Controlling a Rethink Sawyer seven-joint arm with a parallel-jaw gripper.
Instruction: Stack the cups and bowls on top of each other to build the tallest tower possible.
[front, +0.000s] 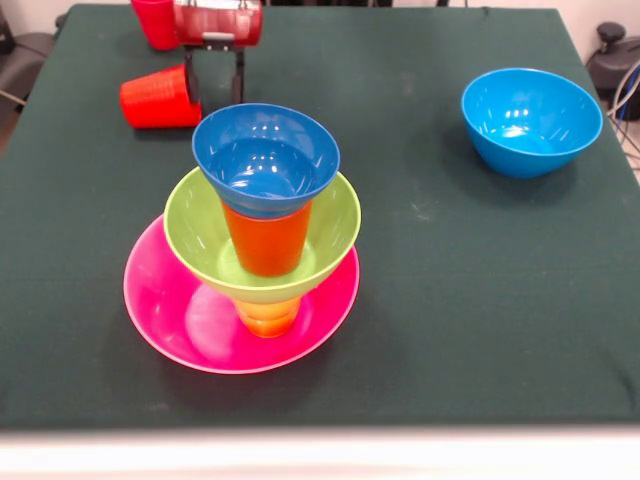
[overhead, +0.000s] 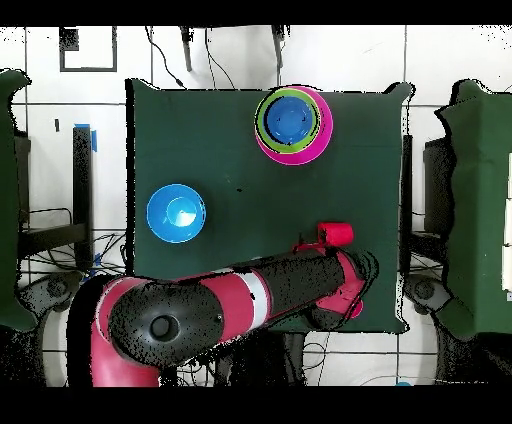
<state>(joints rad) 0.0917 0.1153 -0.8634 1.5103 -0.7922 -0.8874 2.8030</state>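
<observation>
Beside the claw (front: 215, 85), whose two black fingers hang apart with nothing between them, a glossy red plastic cup (front: 158, 98) lies tipped on the dark green counter (front: 430, 280); light, slick, best pinched across its wall. Nearer the camera stands the tower (front: 262, 235).

From overhead, the red cup (overhead: 336, 234) lies just beyond the arm's end; the light blue plastic bowl (overhead: 176, 213) sits well apart.

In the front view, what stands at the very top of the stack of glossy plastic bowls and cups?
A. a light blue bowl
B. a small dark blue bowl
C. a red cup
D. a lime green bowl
B: the small dark blue plastic bowl sits on the orange tapered cup, above the lime green bowl; the light blue bowl stands apart on the table.
</observation>
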